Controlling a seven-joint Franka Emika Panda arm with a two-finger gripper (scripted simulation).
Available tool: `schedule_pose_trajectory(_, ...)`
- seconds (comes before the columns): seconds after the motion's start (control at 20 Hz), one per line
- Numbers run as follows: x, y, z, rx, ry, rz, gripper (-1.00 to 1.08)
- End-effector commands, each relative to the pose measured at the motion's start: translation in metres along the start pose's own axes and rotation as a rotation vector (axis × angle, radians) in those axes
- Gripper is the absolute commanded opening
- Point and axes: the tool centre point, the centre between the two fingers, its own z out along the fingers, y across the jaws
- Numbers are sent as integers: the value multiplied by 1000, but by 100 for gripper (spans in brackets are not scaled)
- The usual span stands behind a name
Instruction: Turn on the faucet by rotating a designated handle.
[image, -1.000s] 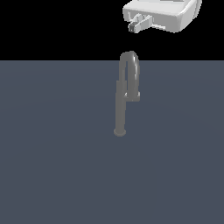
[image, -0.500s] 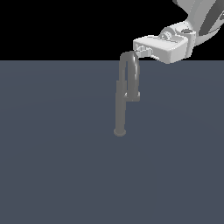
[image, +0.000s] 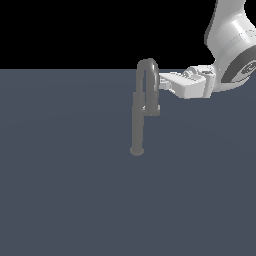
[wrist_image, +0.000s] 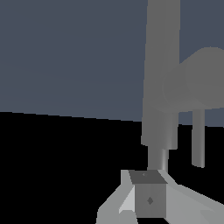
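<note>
The grey faucet (image: 137, 125) stands upright on its small round base, and its arched spout (image: 148, 75) rises above the column. The handle (image: 152, 109) is a short stub on the column's side toward the exterior view's right. My white gripper (image: 161, 80) lies level, pointing at the arch from the exterior view's right, fingertips right beside the spout and above the handle. The fingers look shut with nothing held. In the wrist view the faucet column (wrist_image: 162, 65) stands right of centre just past my gripper (wrist_image: 146, 177), with the rounded handle (wrist_image: 194, 83) bulging from its side.
The faucet stands on a flat dark grey-blue floor (image: 60, 190) that reaches a black backdrop. My white arm (image: 230, 45) comes down from the exterior view's upper right.
The gripper has come down from the top of the exterior view and turned level. Its fingertips now sit beside the spout's arch.
</note>
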Motion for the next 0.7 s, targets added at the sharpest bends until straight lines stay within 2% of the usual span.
schedule_pose_trajectory(0.0, 12, -1, 1, 34, -36, 33, -100)
schedule_pose_trajectory(0.3, 30, -2, 3, 83, -87, 81, -100)
schedule_pose_trajectory(0.65, 30, -2, 4, 85, -88, 82, -100)
